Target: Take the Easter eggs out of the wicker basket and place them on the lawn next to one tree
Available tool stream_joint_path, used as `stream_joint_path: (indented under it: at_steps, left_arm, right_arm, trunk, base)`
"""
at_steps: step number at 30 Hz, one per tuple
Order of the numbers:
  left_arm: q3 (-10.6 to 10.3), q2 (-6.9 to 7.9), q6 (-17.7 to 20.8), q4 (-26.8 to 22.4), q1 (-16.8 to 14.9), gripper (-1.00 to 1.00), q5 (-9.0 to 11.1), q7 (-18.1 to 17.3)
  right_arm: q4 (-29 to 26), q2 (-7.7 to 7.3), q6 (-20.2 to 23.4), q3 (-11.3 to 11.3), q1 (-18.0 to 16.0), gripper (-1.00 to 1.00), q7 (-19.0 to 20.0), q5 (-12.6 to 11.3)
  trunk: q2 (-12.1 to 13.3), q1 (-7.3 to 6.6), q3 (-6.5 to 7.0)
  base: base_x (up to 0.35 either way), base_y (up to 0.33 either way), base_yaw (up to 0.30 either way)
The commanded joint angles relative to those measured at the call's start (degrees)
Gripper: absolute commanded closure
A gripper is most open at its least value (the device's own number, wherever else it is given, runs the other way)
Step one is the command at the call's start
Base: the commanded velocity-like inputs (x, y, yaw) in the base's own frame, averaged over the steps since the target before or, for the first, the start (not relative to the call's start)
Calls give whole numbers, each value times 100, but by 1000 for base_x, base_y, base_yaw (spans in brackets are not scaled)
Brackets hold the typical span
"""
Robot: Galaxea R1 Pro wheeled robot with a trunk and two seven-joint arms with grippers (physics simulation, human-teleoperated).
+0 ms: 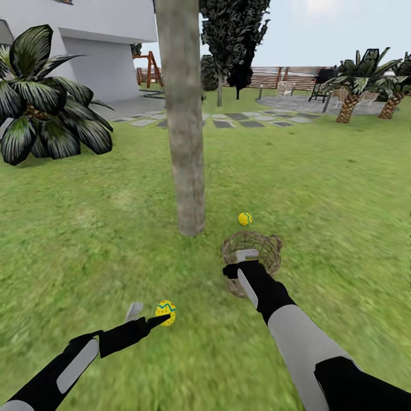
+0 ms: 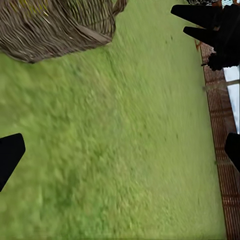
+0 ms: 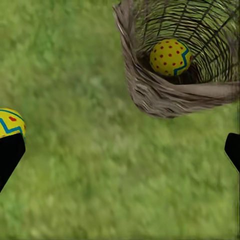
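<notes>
From the head view, the job looked partly done: one Easter egg (image 1: 245,218) lay on the lawn (image 1: 319,188) just beyond the wicker basket (image 1: 268,246) and near the foot of the tree (image 1: 184,125), whose trunk was straight, bare and rough grey-brown. A second egg (image 1: 166,311) lay on the lawn beyond the tip of the left gripper (image 1: 149,317), partly hidden by the dark finger. The right gripper (image 1: 246,264) hovered at the near rim of the basket, a bowl of loose brown-grey twigs. In the left wrist view, mottled, blurry grass ran out to a slatted brown fence (image 2: 216,115), with the basket's woven side (image 2: 55,25) at one edge; the fingertips stood far apart at the frame's borders. In the right wrist view, the third egg (image 3: 170,57), smooth yellow with red dots and a blue zigzag, was inside the basket, so I judged it yet to be lifted out; this gripper's fingers were spread wide and held nothing.
</notes>
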Motion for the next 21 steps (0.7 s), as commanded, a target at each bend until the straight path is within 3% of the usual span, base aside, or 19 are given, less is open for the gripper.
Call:
stream_joint_path:
  at_steps: [1,16,21]
  left_arm:
    - [0,0,0,0,3,-100,-1,0]
    - [-11,0,0,-2,0,-100,-11,0]
    - [-14,-5,0,0,0,-100,-19,0]
  right_arm:
    - [1,0,0,0,0,-100,0,0]
    - [17,0,0,4,0,-100,0,0]
    - [19,0,3,2,0,-100,0,0]
  trunk:
    - [0,0,8]
    - [0,0,33]
    - [0,0,33]
  base:
    - [0,-335,44]
    - [1,-337,131]
    - [144,-310,186]
